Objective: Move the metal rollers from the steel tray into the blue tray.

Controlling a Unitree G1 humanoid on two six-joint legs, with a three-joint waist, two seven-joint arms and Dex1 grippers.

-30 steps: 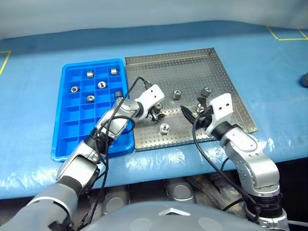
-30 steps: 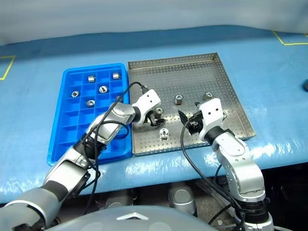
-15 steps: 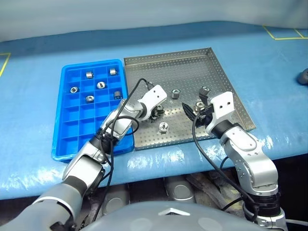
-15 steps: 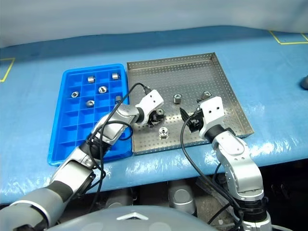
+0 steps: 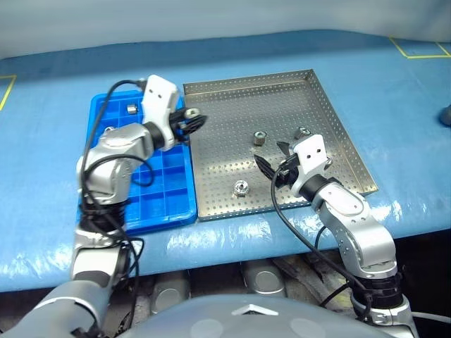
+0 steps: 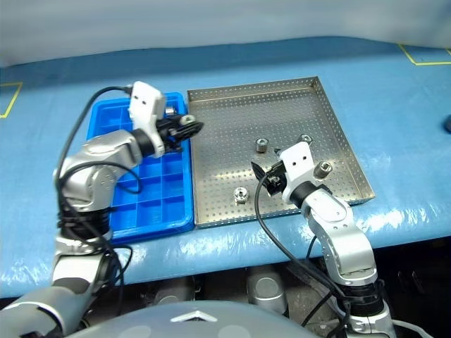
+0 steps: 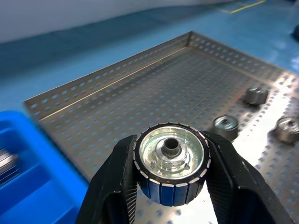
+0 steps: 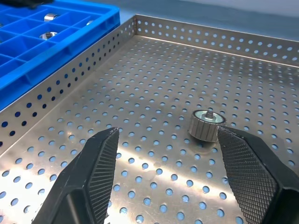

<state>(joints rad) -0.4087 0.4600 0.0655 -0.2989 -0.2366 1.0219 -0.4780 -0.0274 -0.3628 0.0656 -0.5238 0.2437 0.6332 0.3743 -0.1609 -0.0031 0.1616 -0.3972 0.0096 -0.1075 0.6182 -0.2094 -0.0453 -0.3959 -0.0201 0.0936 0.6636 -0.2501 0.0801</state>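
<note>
The steel tray (image 5: pixel 282 91) lies on a blue table cover (image 5: pixel 394 98), with the blue tray (image 5: pixel 106 204) just beside it on the left, their long edges side by side.

Left gripper (image 5: pixel 192 121): raised over the border between the two trays, at the far right part of the blue tray. Its two black fingers (image 7: pixel 112 186) are closed on one metal roller (image 7: pixel 172 163), one finger on each side of its ribbed wall. In the left wrist view the roller's shiny end face and central hole face the camera.

Right gripper (image 5: pixel 271 165): held low over the middle of the steel tray, fingers spread wide with nothing between them. In the right wrist view one roller (image 8: pixel 206 125) stands on the perforated floor just beyond the gap between the textured pads (image 8: pixel 100 158), nearer the right-hand pad and apart from both.

Rollers on the steel tray:
- One (image 5: pixel 259 137) near the centre, just beyond the right gripper.
- One (image 5: pixel 241 187) toward the near edge, left of the right gripper.
- One (image 5: pixel 303 131) to the right of the centre one, partly behind the right wrist.
- One (image 6: pixel 325 168) beside the right wrist, toward the right rim.

Rollers in the blue tray: one (image 5: pixel 132 108) sits in a far compartment, and several are seen in cells in the right wrist view. The left arm hides other cells.
</note>
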